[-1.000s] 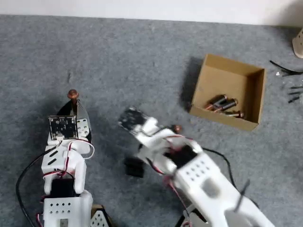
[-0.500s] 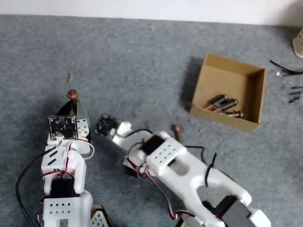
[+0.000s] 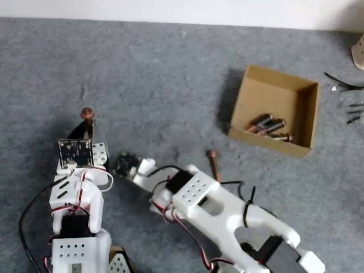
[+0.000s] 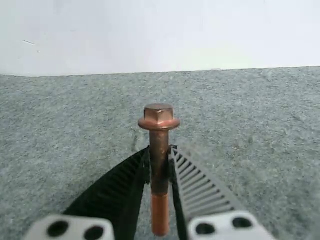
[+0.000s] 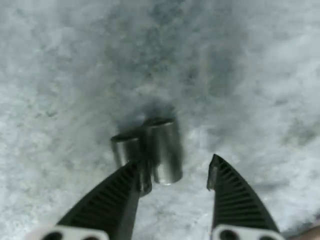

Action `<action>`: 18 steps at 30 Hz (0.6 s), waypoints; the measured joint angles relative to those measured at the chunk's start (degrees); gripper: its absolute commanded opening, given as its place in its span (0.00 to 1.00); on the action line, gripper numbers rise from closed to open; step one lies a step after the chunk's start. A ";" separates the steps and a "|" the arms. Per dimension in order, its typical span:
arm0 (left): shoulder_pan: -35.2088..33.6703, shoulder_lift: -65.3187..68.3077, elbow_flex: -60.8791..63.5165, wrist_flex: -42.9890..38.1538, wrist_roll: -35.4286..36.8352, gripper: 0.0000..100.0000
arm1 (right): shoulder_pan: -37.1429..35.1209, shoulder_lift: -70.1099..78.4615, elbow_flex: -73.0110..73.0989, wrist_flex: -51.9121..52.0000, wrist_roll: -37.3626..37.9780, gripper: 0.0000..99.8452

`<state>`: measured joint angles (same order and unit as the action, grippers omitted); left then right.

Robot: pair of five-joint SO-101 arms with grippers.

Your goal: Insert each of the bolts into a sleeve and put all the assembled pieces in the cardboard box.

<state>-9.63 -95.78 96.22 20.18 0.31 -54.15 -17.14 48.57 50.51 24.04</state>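
My left gripper (image 4: 160,156) is shut on the shank of a copper bolt (image 4: 159,131), which it holds upright with the hex head up; from above the bolt (image 3: 86,114) shows at the tip of the left arm. My right gripper (image 5: 175,169) stands open just over the carpet, above two short metal sleeves. The larger sleeve (image 5: 163,148) lies between its fingers, and the other sleeve (image 5: 127,150) is against the left finger. A second copper bolt (image 3: 213,162) lies loose on the carpet by the right arm (image 3: 196,193). The cardboard box (image 3: 248,94) holds several assembled pieces (image 3: 267,127).
Grey carpet covers the table. Black cables and small parts (image 3: 348,96) lie at the far right edge, with a pale object (image 3: 358,52) above them. A white wall borders the far side. Open carpet lies between the arms and the box.
The right arm has swung left toward the left arm and come down low, leaving the loose bolt uncovered. The left arm and its bolt have not moved.
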 measured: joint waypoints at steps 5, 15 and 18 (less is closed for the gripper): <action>0.00 0.00 0.00 0.00 0.00 0.01 | -1.76 -0.18 -0.09 0.97 0.00 0.18; 0.00 0.00 0.00 0.00 0.00 0.01 | -1.76 -1.14 3.16 -4.04 0.00 0.18; 0.00 0.00 0.00 0.00 0.00 0.01 | -1.58 0.44 3.78 -6.77 0.00 0.18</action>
<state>-9.63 -95.78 96.22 20.18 0.31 -55.74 -16.70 52.35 43.74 24.04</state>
